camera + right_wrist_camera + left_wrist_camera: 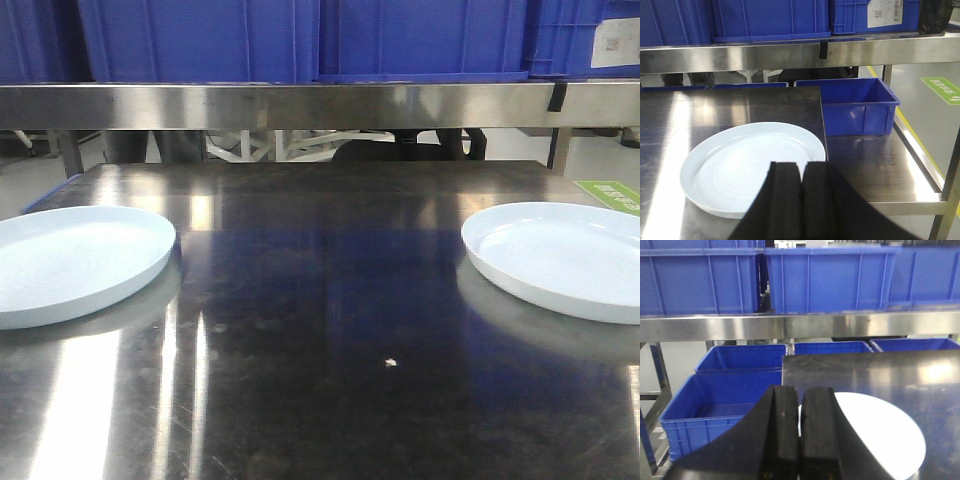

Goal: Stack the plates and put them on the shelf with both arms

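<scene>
2 end effectors, both fully closed

Two plates lie on the tabletop: the left plate at its left edge, the right plate at its right edge. One shelf carries at least three blue crates.

We note steel table | left plate and right plate lying flat on it, well apart | pale speck between them

Matte black grippers, perhaps rubber-padded
</scene>
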Robot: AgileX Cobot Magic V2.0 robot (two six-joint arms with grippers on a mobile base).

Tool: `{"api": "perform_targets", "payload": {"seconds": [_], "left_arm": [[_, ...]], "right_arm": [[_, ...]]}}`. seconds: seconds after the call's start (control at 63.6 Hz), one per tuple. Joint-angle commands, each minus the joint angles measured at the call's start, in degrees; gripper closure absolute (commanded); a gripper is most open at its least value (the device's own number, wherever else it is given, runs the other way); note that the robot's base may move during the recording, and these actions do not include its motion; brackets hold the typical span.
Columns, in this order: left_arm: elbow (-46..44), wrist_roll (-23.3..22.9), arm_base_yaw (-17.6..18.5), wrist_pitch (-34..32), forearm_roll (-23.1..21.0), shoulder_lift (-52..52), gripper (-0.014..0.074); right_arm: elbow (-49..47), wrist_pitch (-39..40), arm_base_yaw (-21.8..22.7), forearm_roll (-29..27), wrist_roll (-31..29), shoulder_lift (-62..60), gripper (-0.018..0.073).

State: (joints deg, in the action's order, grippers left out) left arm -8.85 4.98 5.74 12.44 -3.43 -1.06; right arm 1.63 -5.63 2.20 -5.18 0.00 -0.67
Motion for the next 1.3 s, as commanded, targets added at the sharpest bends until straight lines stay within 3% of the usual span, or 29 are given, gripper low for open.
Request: {"api": "perform_targets", "payload": {"seconds": [0.0,0.157,0.629,0.896,1.132,1.289], "left_arm": [[-3.78,-0.37,-0.06,-2.67,-1.20,-3.75,0.0509],[-7.09,-0.69,-0.06,2.50,-1.32,-11.75,0.0509],[-17.31,-0.69,-0.06,4.60,-1.32,-39.48,0.0509],[-29.26,-0.69,-0.06,21.83,-1.32,-55.59,0.0509],[-38.87,-0.69,-0.06,31.03,-0.94,-64.74,0.0510],[-45.60,-0.69,-1.47,36.52,2.30,-71.43,0.0510]], "right_arm": [[0.06,5.09,0.19,0.54,0.00,-1.01,0.0510],[0.06,5.09,0.19,0.54,0.00,-1.01,0.0510],[0.06,5.09,0.19,0.54,0.00,-1.01,0.0510],[0.06,5.09,0.19,0.54,0.00,-1.01,0.0510],[0.06,5.09,0.19,0.54,0.00,-1.01,0.0510],[0.06,5.09,0.19,0.54,0.00,-1.01,0.0510]]}}
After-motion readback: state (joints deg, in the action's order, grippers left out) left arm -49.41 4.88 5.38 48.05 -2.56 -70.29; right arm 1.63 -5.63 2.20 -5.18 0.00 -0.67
